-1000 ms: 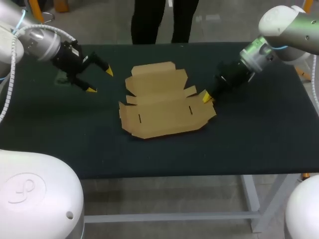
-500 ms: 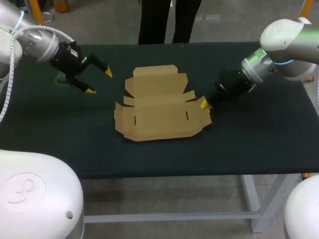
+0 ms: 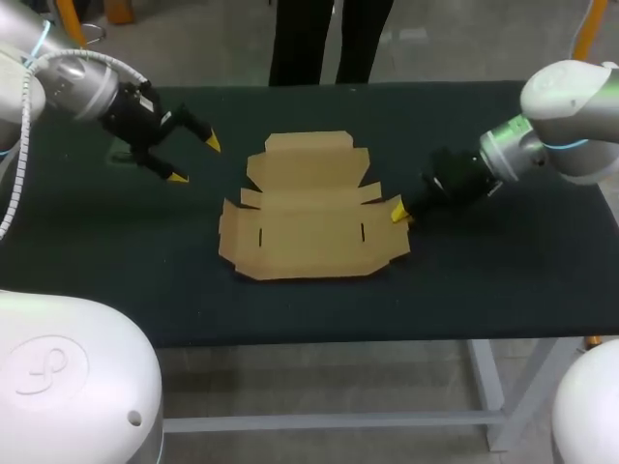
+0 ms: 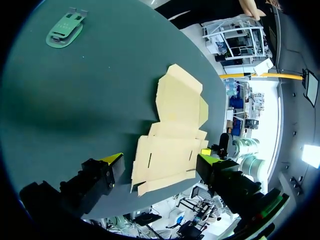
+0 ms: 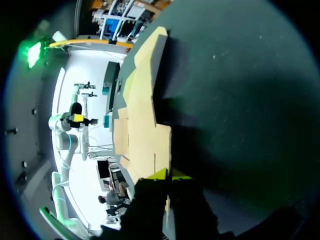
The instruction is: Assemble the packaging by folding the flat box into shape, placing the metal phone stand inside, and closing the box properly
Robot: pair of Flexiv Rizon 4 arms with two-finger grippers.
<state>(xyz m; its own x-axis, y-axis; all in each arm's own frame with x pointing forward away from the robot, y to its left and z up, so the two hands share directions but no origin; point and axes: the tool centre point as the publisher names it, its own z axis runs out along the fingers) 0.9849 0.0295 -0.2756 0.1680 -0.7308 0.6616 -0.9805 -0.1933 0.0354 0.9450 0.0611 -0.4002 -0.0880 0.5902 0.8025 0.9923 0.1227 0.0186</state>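
- Flat box [image 3: 309, 208]: tan cardboard blank, unfolded, lying flat on the dark table [image 3: 503, 280] near its middle. All panels and flaps are spread out, none raised.
- Orientation: the long axis runs left to right, roughly parallel to the table's near edge. The wide panel with two short slits is on the near side. The narrower tabbed lid panel points to the far edge. Small side flaps stick out at both ends.
- Right pincer [image 3: 397, 211]: at the box's right end, on the edge of the side flap. The yellow tips are drawn nearly together, and the right wrist view shows a sliver of cardboard between them, so it reads as pinched on the flap edge. It sits low, at table level.
- Right arm [image 3: 561, 126]: comes in from the right side and slopes down to the box.
- Left pincer [image 3: 193, 159]: spread wide with nothing held, above the table to the left of the box and apart from it. The tips point towards the box.
- Left arm [image 3: 77, 82]: comes in from the far left corner.
- Metal phone stand [image 4: 65, 30]: flat on the table and well apart from the box, on the left side. It looks greenish in the left wrist view, with a slot in its plate. Neither pincer touches it.
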